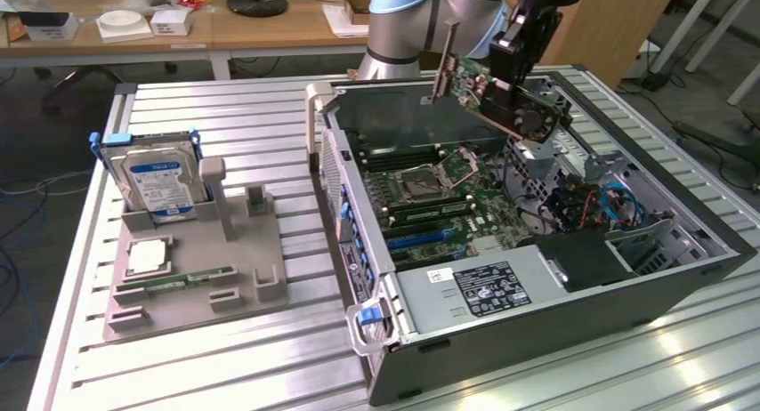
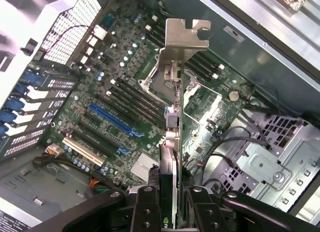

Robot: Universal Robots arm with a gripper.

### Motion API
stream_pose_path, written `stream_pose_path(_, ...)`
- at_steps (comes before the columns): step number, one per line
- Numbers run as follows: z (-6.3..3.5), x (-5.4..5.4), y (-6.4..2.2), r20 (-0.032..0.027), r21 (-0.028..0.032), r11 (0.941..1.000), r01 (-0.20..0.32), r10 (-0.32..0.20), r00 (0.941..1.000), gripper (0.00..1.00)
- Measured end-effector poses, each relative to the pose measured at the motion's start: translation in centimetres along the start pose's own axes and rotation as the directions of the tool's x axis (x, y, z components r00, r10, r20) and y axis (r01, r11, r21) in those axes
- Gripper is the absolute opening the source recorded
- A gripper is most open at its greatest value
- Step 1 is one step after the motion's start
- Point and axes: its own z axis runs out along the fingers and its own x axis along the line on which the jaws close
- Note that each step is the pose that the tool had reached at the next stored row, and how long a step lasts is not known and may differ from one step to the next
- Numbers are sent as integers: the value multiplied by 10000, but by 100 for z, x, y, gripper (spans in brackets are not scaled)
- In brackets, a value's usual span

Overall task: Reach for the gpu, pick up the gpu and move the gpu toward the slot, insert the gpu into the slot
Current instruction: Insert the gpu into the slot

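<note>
My gripper (image 1: 519,77) is shut on the gpu (image 1: 497,98), a green card with a black fan and a silver end bracket (image 1: 444,66). I hold it in the air above the open computer case, over the motherboard's far end. In the wrist view the gpu (image 2: 171,147) is edge-on between my black fingers (image 2: 146,206), with the bracket (image 2: 183,41) pointing away from the gripper (image 2: 171,208). The long blue slot (image 2: 113,120) lies on the green motherboard, off to the side of the card and well below it. In the exterior view the slot (image 1: 418,238) sits nearer the case's front.
The case (image 1: 356,215) lies on its side with tall walls around the motherboard. Inside are a silver processor socket (image 1: 442,173), black memory slots (image 2: 134,98), a power supply (image 1: 487,288) and a drive cage (image 2: 272,162). At the exterior view's left, a grey fixture (image 1: 238,260) holds a blue-labelled hard drive (image 1: 159,181).
</note>
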Motion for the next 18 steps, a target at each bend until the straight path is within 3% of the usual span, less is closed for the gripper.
stream_pose_path(18,7,4,-6,82,-79,9919,1271,-1270,9919,26)
